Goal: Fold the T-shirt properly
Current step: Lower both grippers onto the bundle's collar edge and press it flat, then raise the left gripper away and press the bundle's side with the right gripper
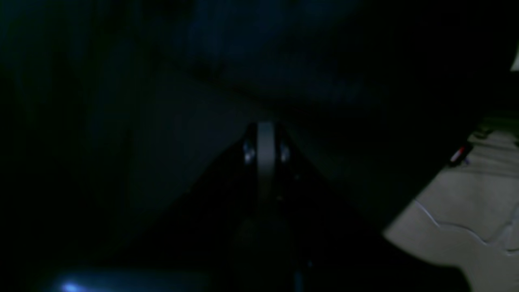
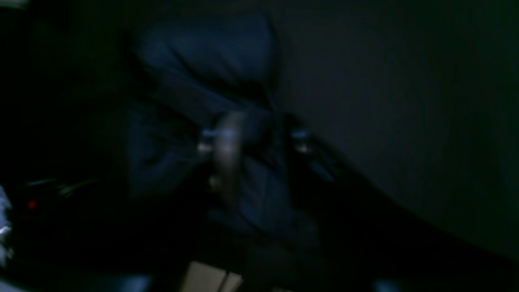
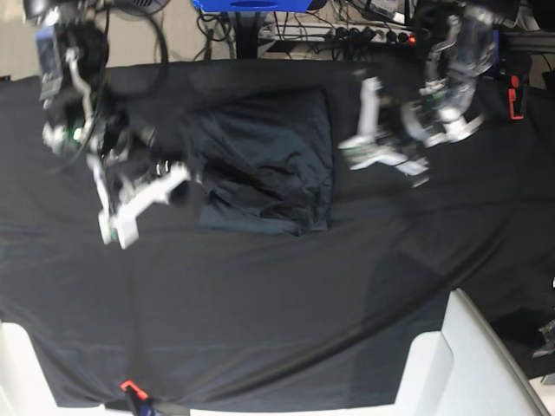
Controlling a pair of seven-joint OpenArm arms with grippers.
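Observation:
The T-shirt [image 3: 264, 160] lies as a rumpled dark grey-blue rectangle on the black table cloth [image 3: 286, 295], back of centre. My right gripper [image 3: 180, 185], on the left of the base view, is at the shirt's left edge. In the right wrist view its fingers [image 2: 227, 154] stand apart, and bluish folds of the T-shirt [image 2: 202, 56] bunch between and beyond them. My left gripper [image 3: 351, 147] hovers just off the shirt's right edge. In the left wrist view the left gripper [image 1: 265, 134] is shut, with nothing seen between its fingers, over dark cloth. All views are blurred.
Cables and a power strip [image 3: 373, 33] run behind the table's back edge. A white chair-like shape [image 3: 464, 364] stands at the front right and another white shape [image 3: 16, 373] at the front left. A red clip [image 3: 129, 386] sits on the front edge.

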